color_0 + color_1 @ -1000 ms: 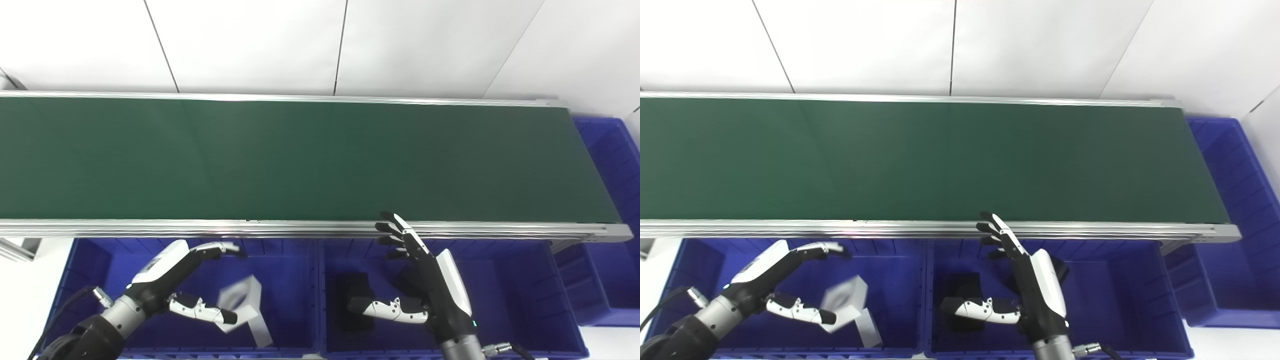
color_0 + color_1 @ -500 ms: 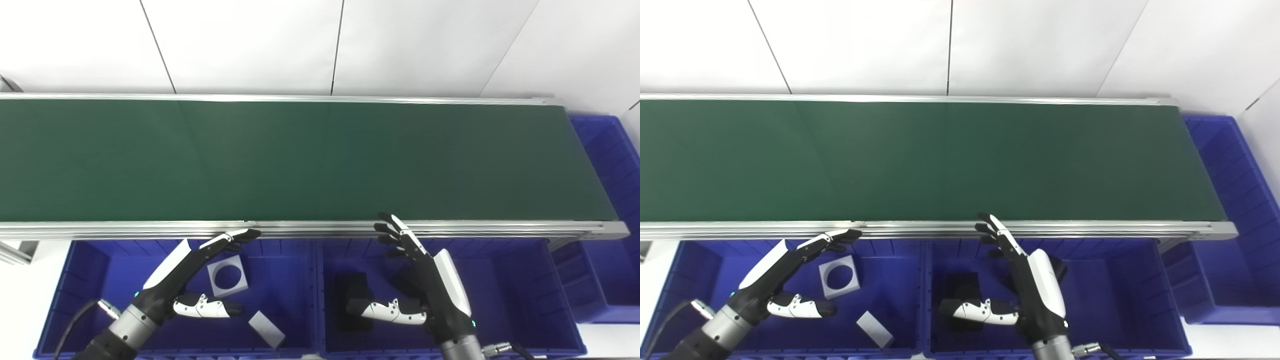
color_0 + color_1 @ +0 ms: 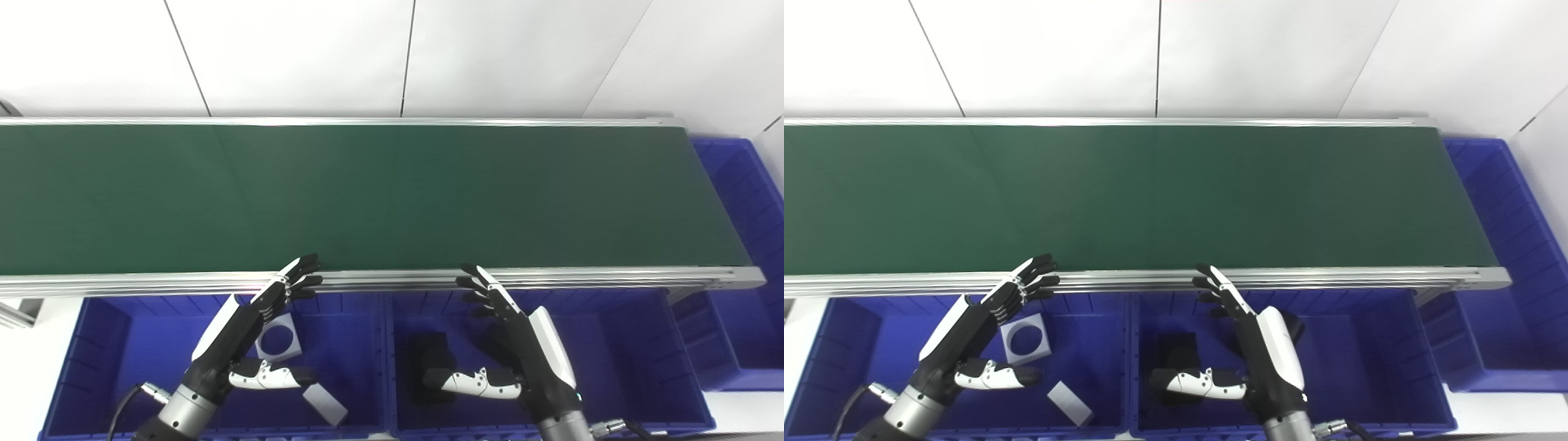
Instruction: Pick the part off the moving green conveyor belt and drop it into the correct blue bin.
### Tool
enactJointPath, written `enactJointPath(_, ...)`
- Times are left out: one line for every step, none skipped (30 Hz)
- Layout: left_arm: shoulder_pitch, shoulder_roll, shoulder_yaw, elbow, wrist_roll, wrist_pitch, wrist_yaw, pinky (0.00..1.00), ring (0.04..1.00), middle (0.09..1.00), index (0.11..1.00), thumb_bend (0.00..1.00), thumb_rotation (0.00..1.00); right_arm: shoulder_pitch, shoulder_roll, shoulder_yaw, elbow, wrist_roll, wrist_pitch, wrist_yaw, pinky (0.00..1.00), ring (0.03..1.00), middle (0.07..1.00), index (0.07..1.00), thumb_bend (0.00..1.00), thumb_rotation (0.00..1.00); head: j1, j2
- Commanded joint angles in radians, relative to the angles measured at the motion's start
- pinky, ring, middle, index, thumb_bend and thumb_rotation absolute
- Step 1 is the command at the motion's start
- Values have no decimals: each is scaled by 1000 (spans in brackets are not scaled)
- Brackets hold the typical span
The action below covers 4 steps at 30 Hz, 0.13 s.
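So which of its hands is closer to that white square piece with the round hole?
Left. The left hand partly overlaps the white square piece in the left bin; the right hand is over the neighbouring bin.

White wall panels (image 3: 306,55) span the far side from 10 to 2 o'clock, divided by thin dark seams. A white floor strip (image 3: 24,355) shows at 8 o'clock. Lighting is even and bright.

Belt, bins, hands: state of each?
conveyor belt: bare, no part on it.
left hand: open, empty, fingertips at belt rail.
right hand: open, empty.
left bin: holds square white part with round hole and flat white piece.
middle bin: holds black part.
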Motion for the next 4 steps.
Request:
enactJointPath(4, -8, 6, -26, -19, -43, 14, 825, 878, 935, 952, 889, 419, 7, -1, -1, -37, 14, -1, 1, 696, 786, 841, 909, 946, 424, 2, -2)
enactJointPath(5, -11, 6, -24, -22, -45, 14, 826, 882, 937, 952, 889, 395, 7, -1, -1, -35, 19, -4, 0, 687, 783, 841, 909, 945, 417, 2, -2)
enactJointPath(8, -15, 8, -23, -23, -46, 17, 826, 884, 937, 951, 889, 387, 6, -2, -2, -33, 22, -6, -1, 684, 782, 842, 909, 945, 415, 2, -2)
enactJointPath(10, -18, 9, -22, -23, -46, 18, 821, 888, 942, 956, 889, 380, 6, -3, -2, -32, 24, -8, -2, 688, 784, 843, 911, 943, 414, 2, -2)
